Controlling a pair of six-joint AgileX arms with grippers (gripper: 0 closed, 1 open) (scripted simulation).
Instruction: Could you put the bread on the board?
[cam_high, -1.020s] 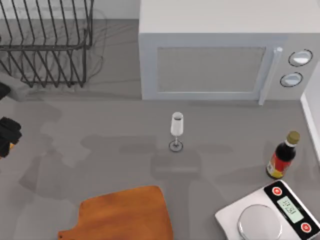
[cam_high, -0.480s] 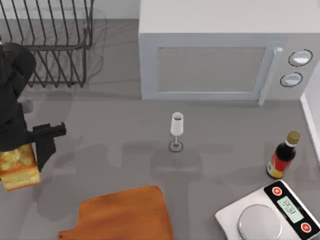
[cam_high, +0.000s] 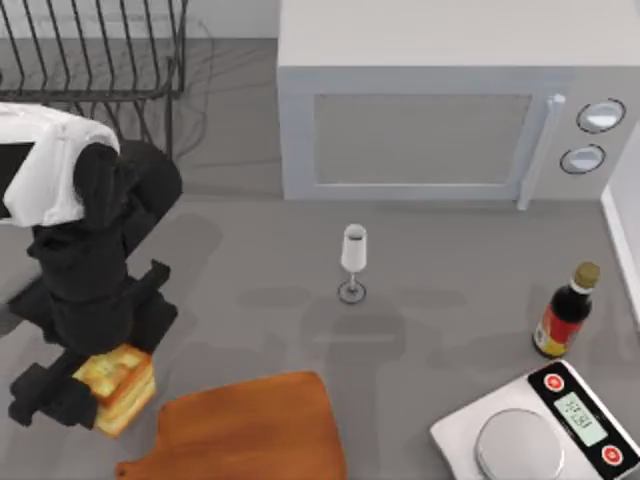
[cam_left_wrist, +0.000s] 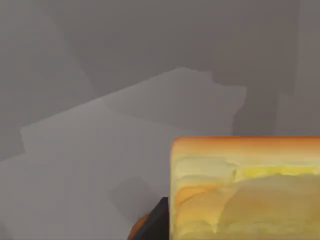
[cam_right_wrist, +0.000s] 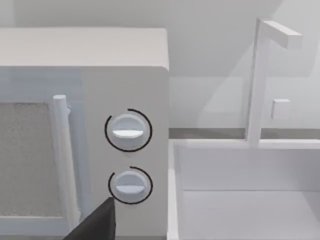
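While the bread (cam_high: 117, 386) is carried clamped between the fingers of the left gripper (cam_high: 85, 385), it is seen from above held just beside the board (cam_high: 250, 430), off its left edge, presumably for a short move onto the wood. From the left wrist, the bread (cam_left_wrist: 245, 187) is cut off at the frame edge. From the right wrist, a microwave (cam_right_wrist: 85, 130) is faced; whether those fingers are open cannot be told.
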